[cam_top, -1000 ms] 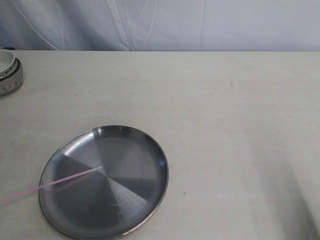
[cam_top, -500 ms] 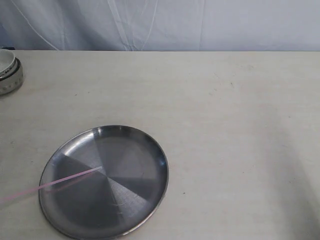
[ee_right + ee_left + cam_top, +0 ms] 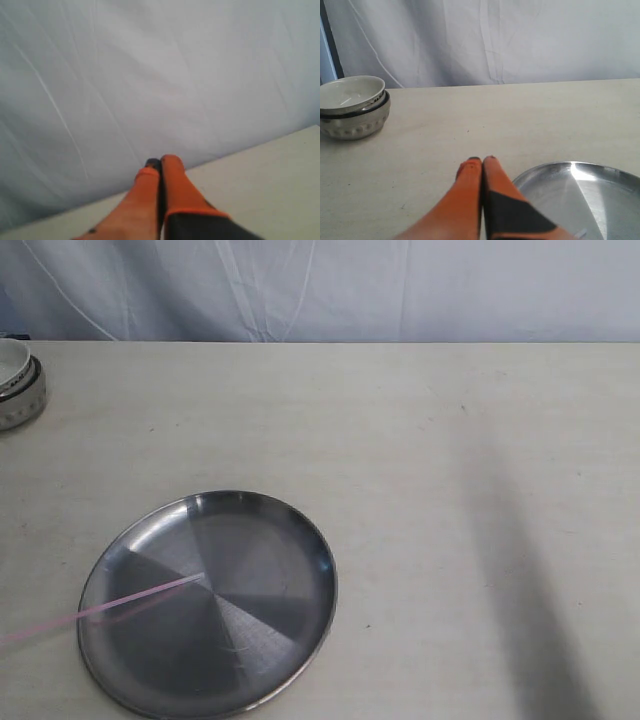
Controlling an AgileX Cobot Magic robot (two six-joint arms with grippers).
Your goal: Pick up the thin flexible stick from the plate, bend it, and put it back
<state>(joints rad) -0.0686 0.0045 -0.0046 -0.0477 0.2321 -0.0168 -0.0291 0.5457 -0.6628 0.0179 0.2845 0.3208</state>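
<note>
The thin pink stick (image 3: 110, 606) lies straight, one end near the middle of the steel plate (image 3: 265, 540) and the other end over the plate's left rim onto the table. Neither gripper shows in the exterior view. In the left wrist view my left gripper (image 3: 482, 161) is shut and empty, its orange fingers pressed together just beside the plate's rim (image 3: 540, 170); only the stick's pale tip is visible there. My right gripper (image 3: 160, 161) is also shut and empty, raised and aimed at the white backdrop above the table's far edge.
A small white bowl nested in a metal bowl with a dark rim (image 3: 18, 382) stands at the table's far left, also in the left wrist view (image 3: 353, 105). A white cloth backdrop (image 3: 320, 290) hangs behind the table. A soft shadow (image 3: 520, 580) falls on the right part of the table.
The stick and plate have not moved. The shadow on the right side of the table has shifted leftward and grown longer.
</note>
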